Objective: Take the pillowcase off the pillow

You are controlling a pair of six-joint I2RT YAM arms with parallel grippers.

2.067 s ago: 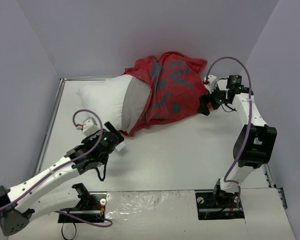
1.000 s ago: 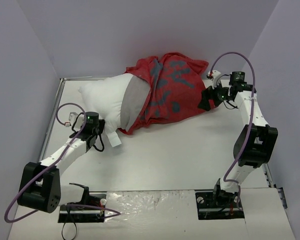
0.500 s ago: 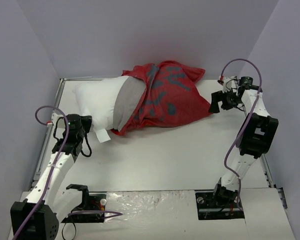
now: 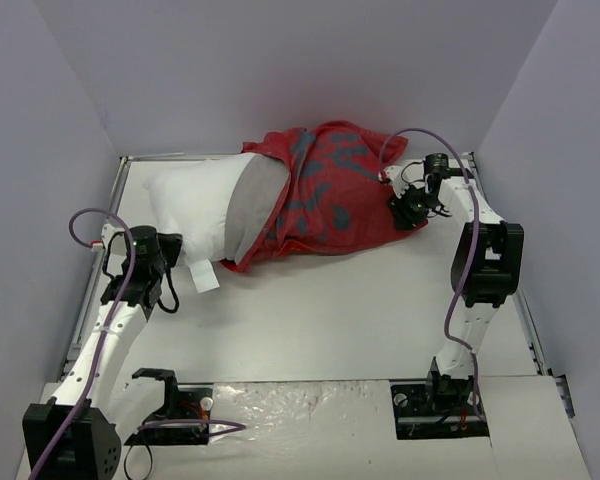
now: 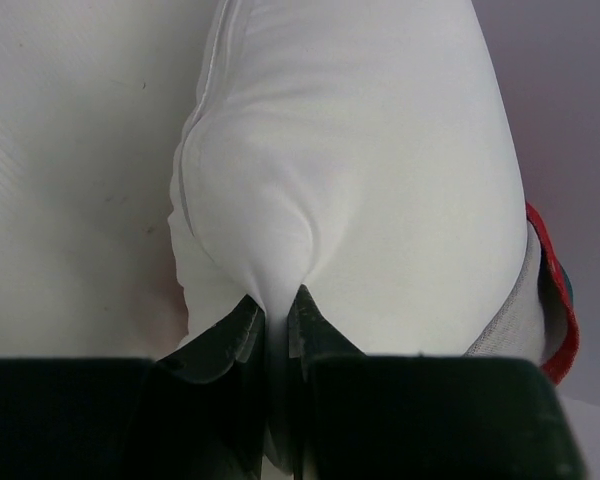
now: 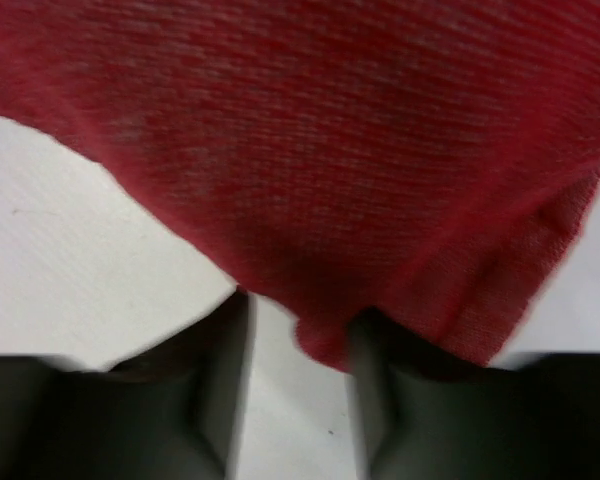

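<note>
- The pillow (image 4: 195, 200) is lying across the far side of the counter (image 4: 320, 310). Its left half is bare and its right half is sitting inside the pillowcase (image 4: 330, 195), which is bunching toward the far right.
- The left tool (image 5: 275, 308) is pinching a fold of the pillow's bare white corner, jaws closed tight on it, anchoring that end.
- The right tool (image 6: 302, 320) is straddling the pillowcase's right-hand edge. Its jaws are standing apart with a red fold hanging between them, and a strip of counter is showing beside the fold, so it is probably not clamping yet.
- The step in hand appears to be securing both ends for a pull-apart.
- The next move is calling for the right tool to close firmly on fabric alone, then draw rightward while the left is holding its corner.
</note>
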